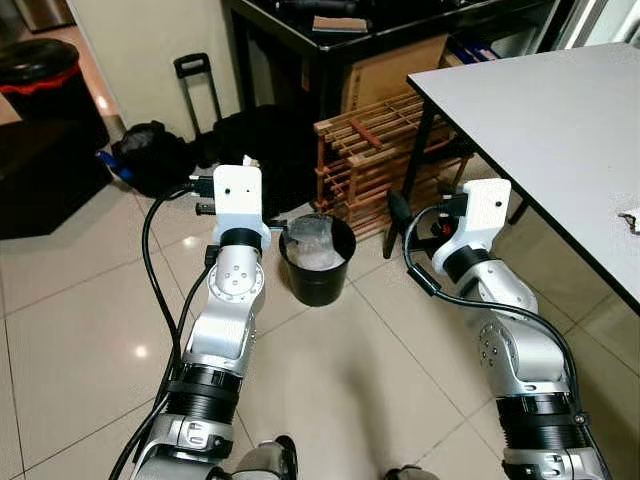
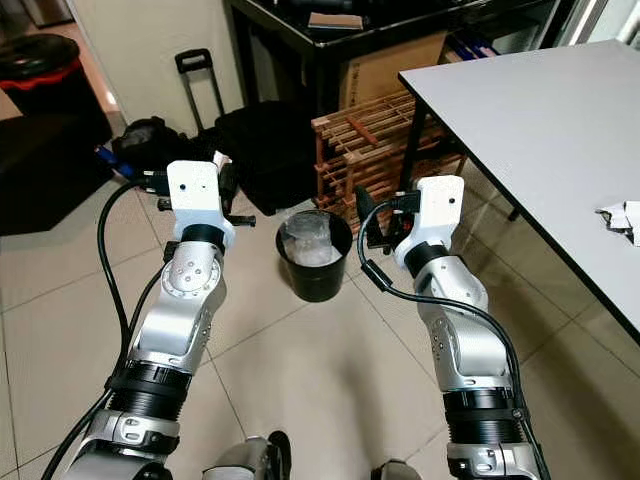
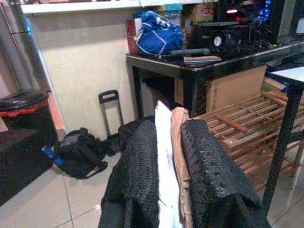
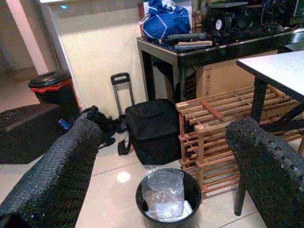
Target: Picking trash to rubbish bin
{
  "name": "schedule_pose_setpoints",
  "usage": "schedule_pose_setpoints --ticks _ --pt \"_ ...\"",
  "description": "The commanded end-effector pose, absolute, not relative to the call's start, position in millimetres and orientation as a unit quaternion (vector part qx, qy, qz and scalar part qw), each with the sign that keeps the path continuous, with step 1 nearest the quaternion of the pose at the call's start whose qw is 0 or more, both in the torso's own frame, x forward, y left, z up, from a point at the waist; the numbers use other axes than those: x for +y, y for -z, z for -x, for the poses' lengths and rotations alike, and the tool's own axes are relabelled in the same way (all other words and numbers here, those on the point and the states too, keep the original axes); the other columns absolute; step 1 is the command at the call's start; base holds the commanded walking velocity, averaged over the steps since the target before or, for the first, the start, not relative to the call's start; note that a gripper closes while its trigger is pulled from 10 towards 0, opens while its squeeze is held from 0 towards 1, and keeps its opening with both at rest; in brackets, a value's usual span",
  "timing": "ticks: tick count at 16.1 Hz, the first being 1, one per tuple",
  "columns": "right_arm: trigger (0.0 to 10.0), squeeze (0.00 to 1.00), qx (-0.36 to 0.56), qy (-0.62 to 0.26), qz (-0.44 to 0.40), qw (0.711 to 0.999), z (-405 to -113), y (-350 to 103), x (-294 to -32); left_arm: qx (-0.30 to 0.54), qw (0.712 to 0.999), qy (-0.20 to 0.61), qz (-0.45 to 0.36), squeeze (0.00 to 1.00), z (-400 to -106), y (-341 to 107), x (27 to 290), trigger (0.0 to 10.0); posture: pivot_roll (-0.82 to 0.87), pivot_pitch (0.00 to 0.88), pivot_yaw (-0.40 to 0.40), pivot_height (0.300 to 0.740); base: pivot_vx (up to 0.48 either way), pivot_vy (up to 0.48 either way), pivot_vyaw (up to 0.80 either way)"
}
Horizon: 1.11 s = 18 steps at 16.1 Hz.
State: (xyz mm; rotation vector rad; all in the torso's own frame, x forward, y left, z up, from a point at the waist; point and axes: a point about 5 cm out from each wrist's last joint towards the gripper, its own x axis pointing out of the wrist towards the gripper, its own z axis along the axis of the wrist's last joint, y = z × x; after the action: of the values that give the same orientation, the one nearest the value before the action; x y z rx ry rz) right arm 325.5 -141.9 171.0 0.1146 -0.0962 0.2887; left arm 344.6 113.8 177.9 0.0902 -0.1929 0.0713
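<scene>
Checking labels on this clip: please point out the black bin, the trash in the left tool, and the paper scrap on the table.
black bin [image 2: 316, 283]: right eye view, front wall.
trash [image 3: 166, 161]: left wrist view, white strip between fingers.
paper scrap [image 2: 622, 217]: right eye view, its middle.

The rubbish bin [image 1: 316, 260] is seen at frame centre, between the arms; a wooden rack [image 1: 385, 150] is placed just behind it. A table [image 1: 560, 130] is found at upper right; bags [image 1: 160, 155] are set at upper left.

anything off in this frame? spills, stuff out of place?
One stray: a crumpled scrap of paper lies at the grey table's right edge. No spills. The bin stands upright with clear plastic in it; the left gripper is shut on a white and tan scrap.
</scene>
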Motion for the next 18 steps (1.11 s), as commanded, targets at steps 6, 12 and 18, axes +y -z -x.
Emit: schedule_pose_setpoints --ticks 6,12,18 --pt "10.0 0.00 -0.028 -0.144 -0.052 0.988 -325.9 -165.9 -141.0 -0.088 0.995 -0.034 -0.041 0.00 -343.7 -175.2 116.6 10.0 -0.06 0.146 0.025 0.740 0.278 0.000 0.00" --pt "10.0 0.00 -0.036 -0.152 -0.044 0.987 -325.0 -167.3 -137.7 -0.090 0.994 -0.034 -0.044 0.00 -344.2 -175.9 117.1 10.0 -0.06 0.144 0.028 0.740 0.284 0.000 -0.18" --pt "10.0 0.00 -0.034 -0.164 -0.029 0.986 -324.2 -165.9 -133.9 -0.090 0.994 -0.035 -0.046 0.00 -344.9 -176.3 117.2 10.0 -0.06 0.142 0.028 0.740 0.286 0.000 0.40"
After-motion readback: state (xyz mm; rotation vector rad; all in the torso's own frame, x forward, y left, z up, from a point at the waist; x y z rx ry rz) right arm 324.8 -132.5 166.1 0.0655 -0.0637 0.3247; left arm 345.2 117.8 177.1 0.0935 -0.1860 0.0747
